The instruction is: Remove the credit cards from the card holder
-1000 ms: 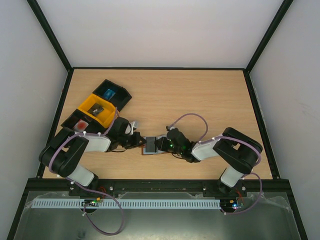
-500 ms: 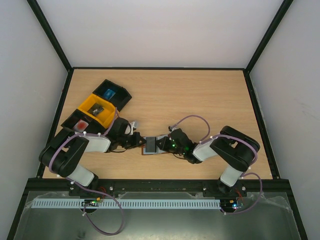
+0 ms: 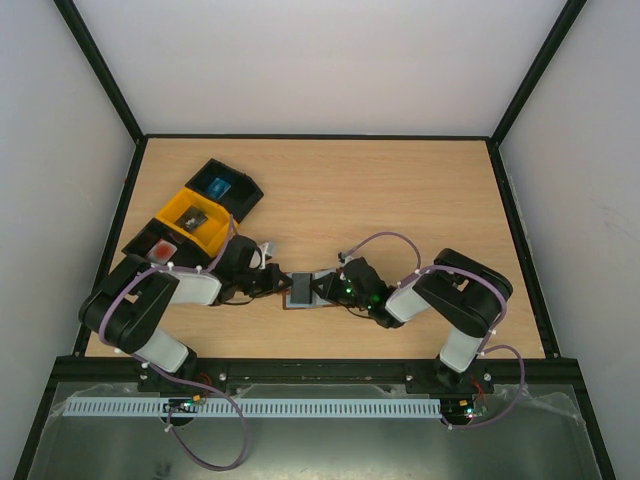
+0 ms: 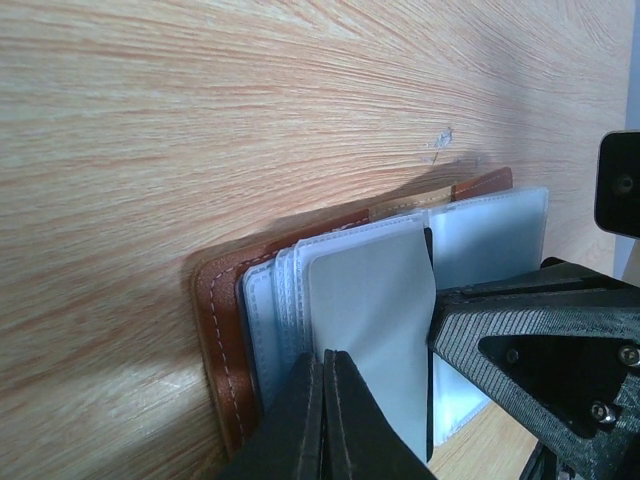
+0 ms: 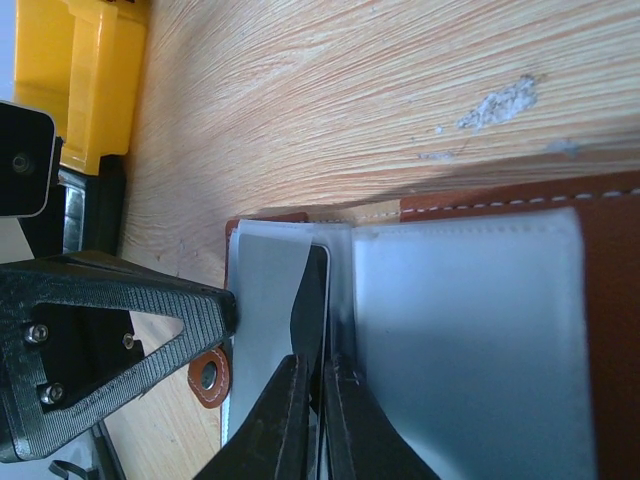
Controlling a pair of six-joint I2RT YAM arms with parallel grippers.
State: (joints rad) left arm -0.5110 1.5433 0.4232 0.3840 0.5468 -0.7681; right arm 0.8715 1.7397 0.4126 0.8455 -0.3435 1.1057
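From above, the open card holder [image 3: 300, 291] sits between both grippers, no card loose on the table [image 3: 400, 200]. Left wrist: the left gripper [image 4: 322, 372] is pinched on a pocket leaf [image 4: 370, 320]. Right wrist: the right gripper [image 5: 318, 378] is closing on the dark grey card [image 5: 311, 290], barely out; red one unseen.

Bare tabletop [image 3: 400, 190] behind card holder [image 3: 299, 291]; bins [image 3: 200, 215] far left.
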